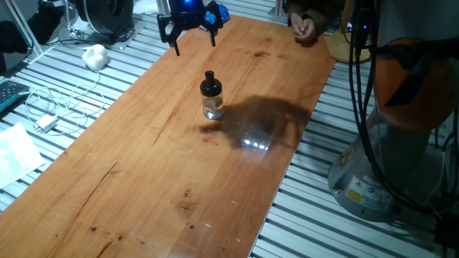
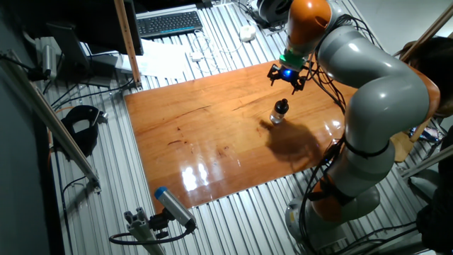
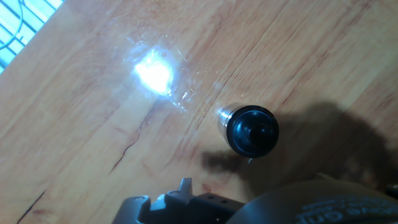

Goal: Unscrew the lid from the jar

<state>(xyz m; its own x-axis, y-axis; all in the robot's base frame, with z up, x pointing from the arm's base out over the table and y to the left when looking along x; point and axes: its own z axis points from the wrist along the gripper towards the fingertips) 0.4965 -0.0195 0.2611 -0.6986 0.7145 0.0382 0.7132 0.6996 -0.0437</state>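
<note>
In one fixed view the jar [image 1: 211, 104] stands upright near the middle of the wooden table [image 1: 143, 165], its black lid [image 1: 209, 84] seated on top with the little knob uppermost, so the unscrewing looks not yet begun. The gripper [image 1: 193, 32] hangs above and beyond the jar, well apart from it, its two dark fingers spread wide and holding nothing; that stance suits a descent over the lid from above. A person's hand [image 1: 304, 27] rests at the table's far edge, beyond the jar, cut off by the frame. In the other fixed view the jar [image 2: 279, 113] sits just below the gripper [image 2: 287, 76] in the picture, the arm [image 2: 368, 92] curving over it and throwing a shadow on the wood beside the jar; the glass body is too small to make out clearly. In the hand view the lid [image 3: 252, 131] is seen from nearly straight above, right of centre, the clear jar [image 3: 222, 116] peeping out on its left; a fingertip shows here, beside part of the hand housing along the bottom edge, and glare whitens the wood left of the jar.
</note>
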